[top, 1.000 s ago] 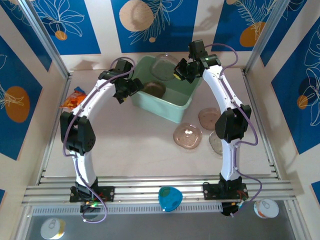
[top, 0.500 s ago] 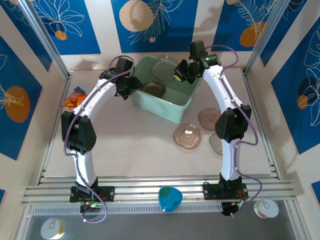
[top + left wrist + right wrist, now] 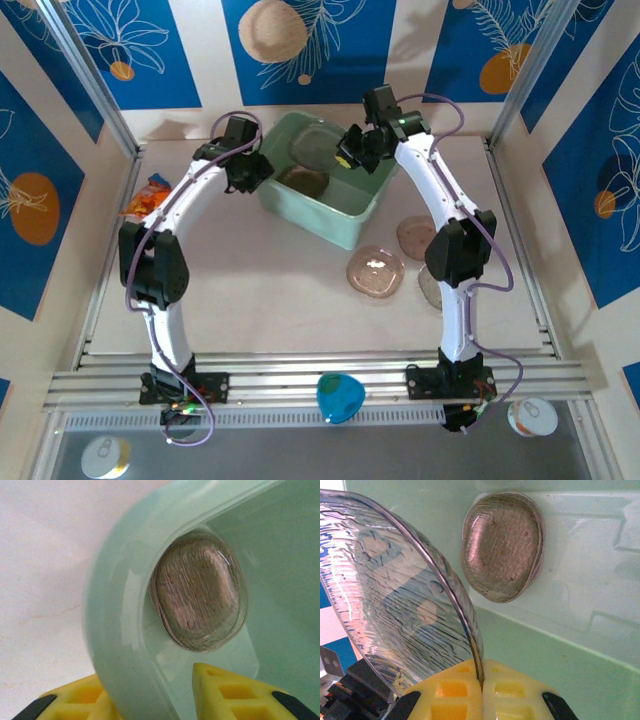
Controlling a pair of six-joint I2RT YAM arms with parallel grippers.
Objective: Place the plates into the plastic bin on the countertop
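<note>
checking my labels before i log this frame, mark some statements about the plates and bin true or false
1. The right gripper pinches a clear plate over the bin. True.
2. The bin is empty. False: a brown plate lies inside.
3. The left gripper straddles the bin's wall. True.
4. No plates lie on the countertop. False: a pink plate and others lie there.

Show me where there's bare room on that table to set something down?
Widest bare patch of table: in front of the green bin, between the left arm and the loose plates. Crowded: the right side, where those plates lie; an orange packet sits far left.
</note>
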